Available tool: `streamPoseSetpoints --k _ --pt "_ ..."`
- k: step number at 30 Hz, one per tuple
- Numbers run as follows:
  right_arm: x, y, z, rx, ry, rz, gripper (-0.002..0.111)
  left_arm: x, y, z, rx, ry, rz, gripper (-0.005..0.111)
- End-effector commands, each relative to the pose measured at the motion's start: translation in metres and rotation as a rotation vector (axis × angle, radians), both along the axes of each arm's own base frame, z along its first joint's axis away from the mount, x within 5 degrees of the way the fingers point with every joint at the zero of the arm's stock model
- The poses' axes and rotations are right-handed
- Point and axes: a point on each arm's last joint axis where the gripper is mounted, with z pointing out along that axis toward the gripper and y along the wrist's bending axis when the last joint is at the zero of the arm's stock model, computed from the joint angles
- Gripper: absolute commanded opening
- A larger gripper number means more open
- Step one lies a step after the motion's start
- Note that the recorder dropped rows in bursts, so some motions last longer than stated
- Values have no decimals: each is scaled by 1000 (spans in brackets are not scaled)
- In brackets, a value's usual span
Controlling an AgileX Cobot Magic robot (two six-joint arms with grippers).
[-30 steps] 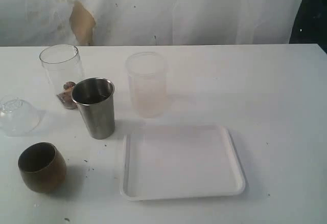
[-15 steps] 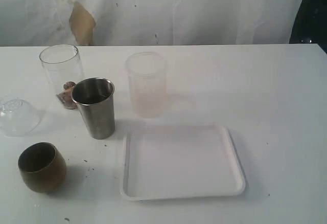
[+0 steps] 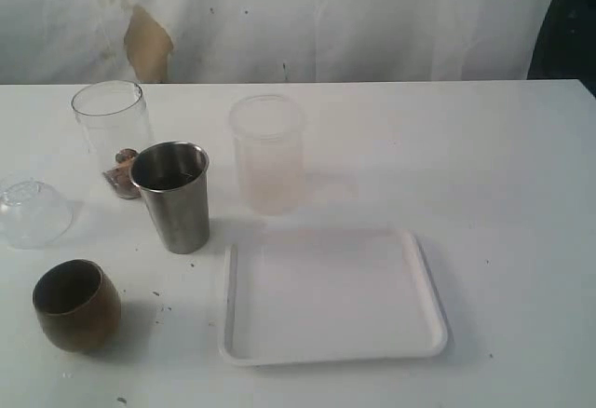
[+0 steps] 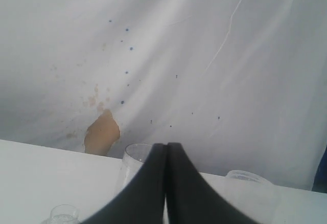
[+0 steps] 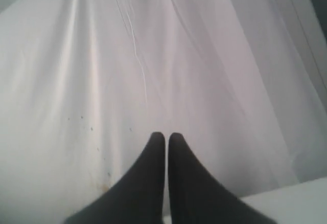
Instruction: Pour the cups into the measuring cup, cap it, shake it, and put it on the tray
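White table [image 3: 503,166], shown from front edge to back. Nearest, at left, a squat brown wooden cup [image 3: 76,304] stands upright, its inside too dark to show any contents. To its right the white tray [image 3: 331,296] lies flat on the table. Behind the wooden cup, a steel tumbler [image 3: 174,196] stands upright near the tray's far left corner; its contents cannot be made out. A clear domed lid [image 3: 33,210] rests at the left edge. Farther back, the clear measuring cup [image 3: 112,133] stands just behind the tumbler, with brownish bits at its bottom. A frosted cup [image 3: 268,154] stands beyond the tray. A stained white cloth [image 3: 372,17] hangs behind. Left tool [image 4: 166,150] and right tool [image 5: 167,138]: each points toward the cloth, fingers pressed together, gripping nothing.
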Motion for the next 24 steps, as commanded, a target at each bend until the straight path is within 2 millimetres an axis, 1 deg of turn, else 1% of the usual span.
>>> streamPoseSetpoints --k 1,6,10,12,16,19,22,24 --pt "-6 -3 11 85 -148 9 2 -1 0 2 -7 -8 -3 0" --pt "-13 -5 21 112 -279 -1 2 -1 0 2 -7 -8 -3 0" --pt "-10 -5 30 92 -291 -6 2 -1 0 2 -7 -8 -3 0" --pt "-6 -2 33 58 -278 -5 2 -1 0 2 -7 -8 -3 0" --pt "2 -2 38 72 -277 2 2 -1 0 2 -7 -8 -3 0" --pt "8 1 40 44 -291 16 2 -1 0 2 -7 -10 -4 0" --pt "18 10 39 -30 -270 71 2 -1 1 1 -9 4 6 0" --pt "25 17 39 -89 -253 119 2 0 3 0 -60 26 16 0"
